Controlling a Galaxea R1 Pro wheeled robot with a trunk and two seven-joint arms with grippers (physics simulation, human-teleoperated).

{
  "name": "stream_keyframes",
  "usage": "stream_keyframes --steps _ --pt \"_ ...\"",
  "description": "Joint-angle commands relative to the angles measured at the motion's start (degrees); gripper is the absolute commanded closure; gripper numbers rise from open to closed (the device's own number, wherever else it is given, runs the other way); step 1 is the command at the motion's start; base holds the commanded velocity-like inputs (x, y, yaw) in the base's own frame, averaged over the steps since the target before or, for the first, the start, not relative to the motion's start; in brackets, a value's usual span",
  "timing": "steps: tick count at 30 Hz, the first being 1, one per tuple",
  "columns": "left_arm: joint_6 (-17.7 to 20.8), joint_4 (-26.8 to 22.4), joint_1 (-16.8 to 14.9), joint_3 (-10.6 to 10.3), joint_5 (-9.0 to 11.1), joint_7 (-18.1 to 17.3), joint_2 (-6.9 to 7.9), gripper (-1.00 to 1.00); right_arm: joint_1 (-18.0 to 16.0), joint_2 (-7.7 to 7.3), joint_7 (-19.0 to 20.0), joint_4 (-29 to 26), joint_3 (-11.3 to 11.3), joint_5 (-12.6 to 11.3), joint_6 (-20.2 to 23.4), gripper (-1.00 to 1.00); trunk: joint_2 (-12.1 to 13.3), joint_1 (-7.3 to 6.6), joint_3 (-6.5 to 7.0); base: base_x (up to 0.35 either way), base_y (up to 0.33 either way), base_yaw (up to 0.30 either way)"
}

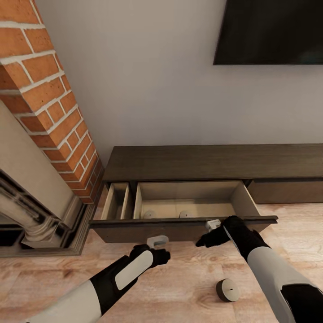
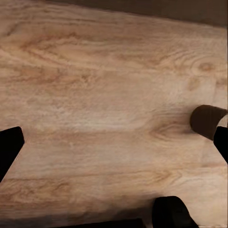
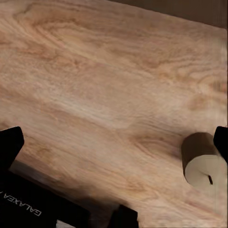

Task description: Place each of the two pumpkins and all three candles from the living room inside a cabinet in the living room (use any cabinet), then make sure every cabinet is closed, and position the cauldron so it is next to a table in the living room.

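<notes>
1. One candle [image 1: 227,290] stands upright on the wooden floor [image 1: 188,287], wick end up toward the camera, just in front of the open drawer [image 1: 184,223] and near the right arm. It is not yet stored.
2. Two pale round tops [image 1: 184,214] peek over the drawer front inside the wide compartment. They look like candles already put away, though too little shows to be sure.
3. The cabinet [image 1: 215,162] stands against the wall with this drawer pulled fully out, presumably kept open to take the last candle.
4. The right end effector [image 1: 214,225] hangs at the drawer's front edge. Its wrist view looks down on the floor and the candle [image 3: 203,164], with the fingers set wide and nothing between them.
5. The left end effector [image 1: 157,242] hovers over the floor before the drawer, also spread wide and empty, the candle [image 2: 208,121] at the edge of its view.
6. No pumpkin or cauldron is visible here.
</notes>
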Motion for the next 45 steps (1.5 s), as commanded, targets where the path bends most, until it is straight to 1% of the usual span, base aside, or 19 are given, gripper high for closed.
stream_keyframes --steps 1,3,4,5,8,11,12,13,15,19,25,27,29,31,32,35,39,43,45 --pt "-0.21 3.92 0.02 -0.59 0.11 -0.19 -0.84 -1.0 1.49 0.12 -2.02 0.79 0.03 2.84 -0.29 -1.0 0.0 0.0 0.0 0.0 0.0 0.0" --pt "-0.26 5.14 0.03 -0.7 0.05 -0.2 -1.38 -1.0 2.29 0.37 -5.37 0.87 -0.02 3.3 -0.68 -1.0 0.0 0.0 0.0 0.0 0.0 0.0" --pt "-0.31 5.74 0.03 -0.74 0.0 -0.19 -1.61 -1.0 2.88 0.51 -8.7 0.92 -0.07 3.32 -1.37 -1.0 0.0 0.0 0.0 0.0 0.0 0.0" --pt "-0.47 6.35 0.03 -0.74 -0.07 -0.1 -1.81 -1.0 4.47 0.76 -17.98 1.16 -0.23 3.11 -4.95 -1.0 0.0 0.0 0.0 0.0 0.0 0.0" --pt "-0.56 6.5 0.03 -0.74 -0.1 -0.01 -1.84 -1.0 5.34 0.89 -23.83 3.26 -0.54 2.98 -8.14 -1.0 0.0 0.0 0.0 0.0 0.0 0.0" --pt "-0.62 7.11 0.03 -0.74 -0.19 0.02 -1.87 -1.0 5.53 0.91 -27.67 6.03 -2.08 2.79 -10.75 -1.0 0.0 0.0 0.0 0.0 0.0 0.0" --pt "-0.66 7.66 0.03 -0.74 -0.23 0.02 -1.89 -1.0 5.56 0.91 -28.87 6.73 -2.92 2.76 -11.65 -1.0 0.0 0.0 0.0 0.0 0.0 0.0" --pt "-0.79 9.34 0.03 -0.74 -0.31 -0.04 -2.33 -1.0 5.59 0.85 -32.71 9.19 -6.17 2.71 -13.9 -1.0 0.0 0.0 0.0 0.0 0.0 0.0" --pt "-0.85 9.55 0.03 -0.74 -0.23 -0.25 -2.42 -1.0 5.6 0.79 -33.42 10.69 -7.03 2.7 -14.55 -1.0 0.0 0.0 0.0 0.0 0.0 0.0" --pt "-0.9 9.13 0.03 -0.68 -0.13 -0.38 -2.46 -1.0 5.6 0.69 -33.54 11.62 -7.49 2.64 -16.34 -1.0 0.0 0.0 0.0 0.0 0.0 0.0" --pt "-1.0 9.39 0.03 -0.21 0.43 -0.48 -2.51 -1.0 5.6 0.58 -33.24 13.17 -7.98 2.61 -16.96 -1.0 -2.41 1.32 -1.07 0.0 0.0 0.0" --pt "-0.9 9.16 0.03 0.24 0.51 -0.6 -2.49 -1.0 5.6 0.57 -33.23 13.31 -7.99 2.61 -16.96 -1.0 -3.21 1.75 -1.43 0.0 0.0 0.0" --pt "-0.47 8.77 0.0 1.92 0.61 -1.57 -2.47 -1.0 5.6 0.63 -33.23 14.01 -8.0 2.61 -16.97 -1.0 -4.01 2.19 -1.79 0.0 0.0 0.0" --pt "0.05 7.76 -0.04 4.22 0.98 -3.95 -2.47 -1.0 5.6 0.65 -33.27 14.84 -7.99 2.61 -17.01 -1.0 -4.81 2.63 -2.15 0.0 0.0 0.0" --pt "1.44 6.39 -0.05 5.86 1.62 -6.54 -2.47 -1.0 5.64 0.65 -33.3 15.16 -8.0 2.61 -17.03 -1.0 -5.22 2.85 -2.33 0.0 0.0 0.0" --pt "6.35 2.86 -0.06 7.86 2.9 -11.68 -2.59 -1.0 5.63 0.66 -33.26 15.33 -8.0 2.61 -17.05 -1.0 -6.42 3.51 -2.87 0.0 0.0 0.0" --pt "8.57 -2.51 -0.1 11.31 3.43 -18.05 -2.94 -1.0 5.65 0.69 -33.23 15.37 -8.0 2.61 -17.05 -1.0 -8.02 4.39 -3.59 0.0 0.0 0.0" --pt "7.66 -7.35 -0.09 12.45 3.43 -20.08 -5.56 -1.0 5.61 0.74 -33.23 15.38 -8.0 2.61 -17.05 -1.0 -9.63 5.27 -4.3 0.0 0.0 0.0" --pt "6.63 -9.08 -0.08 12.54 3.43 -20.3 -6.01 -1.0 5.6 0.74 -33.23 15.38 -8.0 2.61 -17.05 -1.0 -10.43 5.71 -4.66 0.0 0.0 0.0"
